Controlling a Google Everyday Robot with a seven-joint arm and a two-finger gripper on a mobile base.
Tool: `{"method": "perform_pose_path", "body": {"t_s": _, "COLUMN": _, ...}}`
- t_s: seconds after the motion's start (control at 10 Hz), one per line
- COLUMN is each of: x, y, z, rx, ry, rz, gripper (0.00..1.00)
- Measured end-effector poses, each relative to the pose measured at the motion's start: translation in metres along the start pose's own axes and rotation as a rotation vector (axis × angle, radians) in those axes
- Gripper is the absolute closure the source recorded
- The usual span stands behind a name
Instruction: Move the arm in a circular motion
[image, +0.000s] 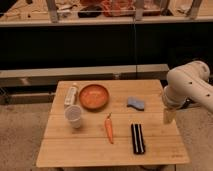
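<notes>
I see the thick white tubular arm (189, 86) poising its tan gripper (169, 116) over the pale wooden table (90, 150) edge. It is open, but I cannot tell how much of the circle is done.
</notes>
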Motion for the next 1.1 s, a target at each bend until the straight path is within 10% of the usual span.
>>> {"method": "perform_pose_path", "body": {"t_s": 1.1, "x": -0.018, "y": 0.017, "z": -0.005, "rx": 0.002, "ry": 0.013, "rz": -0.028, "gripper": 0.20}}
